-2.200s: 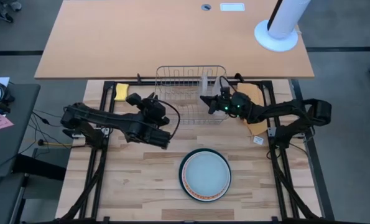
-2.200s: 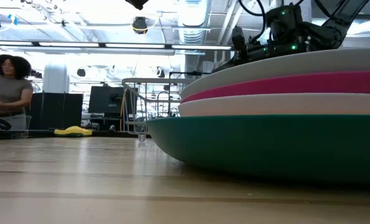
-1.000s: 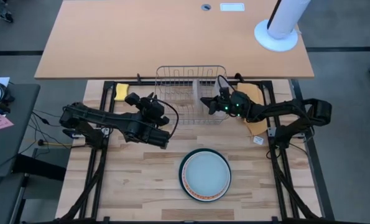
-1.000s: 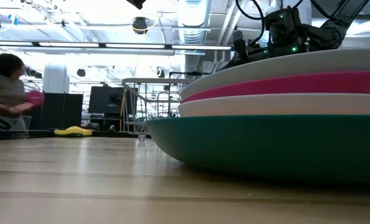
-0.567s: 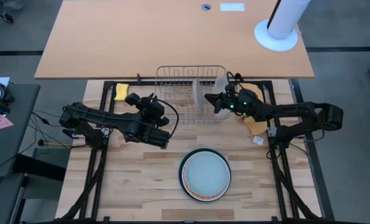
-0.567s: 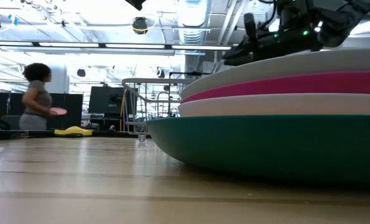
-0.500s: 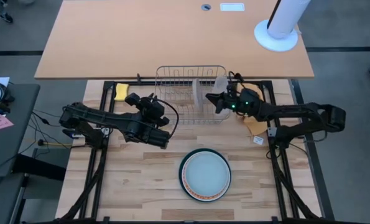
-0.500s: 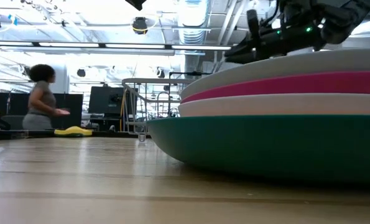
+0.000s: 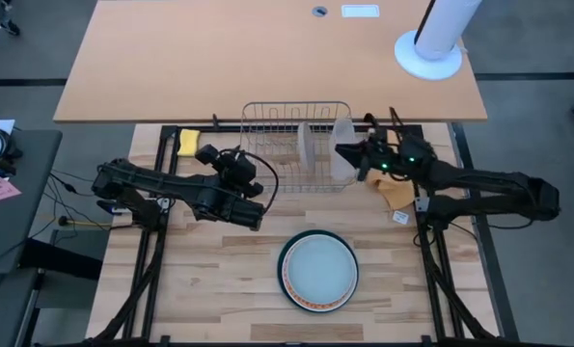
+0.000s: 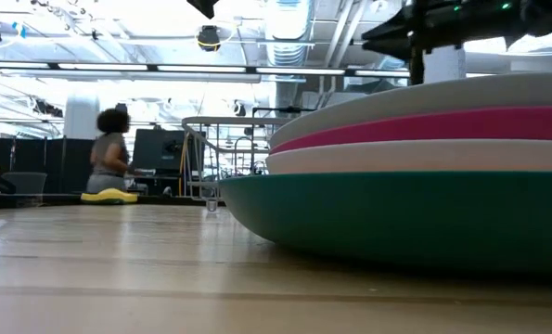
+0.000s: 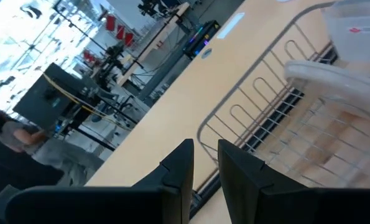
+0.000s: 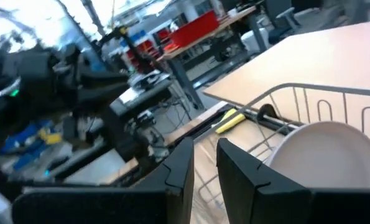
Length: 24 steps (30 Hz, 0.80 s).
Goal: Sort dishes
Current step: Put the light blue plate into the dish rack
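Overhead looks straight down; low, table-level, hugs the plate stack (image 10: 415, 176); wrists share the rack (image 11: 265, 118)

Two dark jointed arms trailing black cables, the right one apparently showing small green lights.

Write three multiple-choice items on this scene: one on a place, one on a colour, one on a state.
1. The yellow sponge lies:
A. on the plates
B. on the table, left of the wire rack in the high view
C. inside the rack

2. The bottom plate of the stack is:
A. dark green
B. blue
C. black

3. The plates are:
A. standing upright in the rack
B. scattered singly
C. stacked flat on the table

Answers:
1. B, the yellow sponge sits just outside the wire rack.
2. A, the low view shows the bottom plate.
3. C, the plates form one pile on the table.
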Motion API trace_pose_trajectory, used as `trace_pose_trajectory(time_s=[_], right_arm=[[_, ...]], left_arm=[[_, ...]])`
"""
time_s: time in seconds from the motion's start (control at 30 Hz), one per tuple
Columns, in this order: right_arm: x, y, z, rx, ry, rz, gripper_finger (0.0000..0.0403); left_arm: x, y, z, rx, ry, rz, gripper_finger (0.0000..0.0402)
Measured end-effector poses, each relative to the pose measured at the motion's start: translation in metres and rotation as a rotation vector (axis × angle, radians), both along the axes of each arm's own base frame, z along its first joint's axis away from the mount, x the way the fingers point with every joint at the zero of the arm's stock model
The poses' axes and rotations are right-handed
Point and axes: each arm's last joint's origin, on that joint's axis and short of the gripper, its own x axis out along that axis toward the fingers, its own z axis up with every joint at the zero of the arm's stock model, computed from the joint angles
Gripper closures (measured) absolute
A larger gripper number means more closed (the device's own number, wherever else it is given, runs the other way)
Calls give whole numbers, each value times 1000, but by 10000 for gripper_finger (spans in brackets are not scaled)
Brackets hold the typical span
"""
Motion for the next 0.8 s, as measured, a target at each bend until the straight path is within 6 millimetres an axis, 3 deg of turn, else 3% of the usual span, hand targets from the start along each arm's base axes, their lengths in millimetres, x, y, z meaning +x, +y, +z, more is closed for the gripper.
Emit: trace_pose_trajectory(time_s=[0.43,0.8], right_arm=[[-29,44,-1,-25,148,200,330],[-26,81,-24,-23,376,338,330]], left_arm=[[17,-22,3,-66,-10,-135,334],[44,-41,6,-434,45,-581,334]])
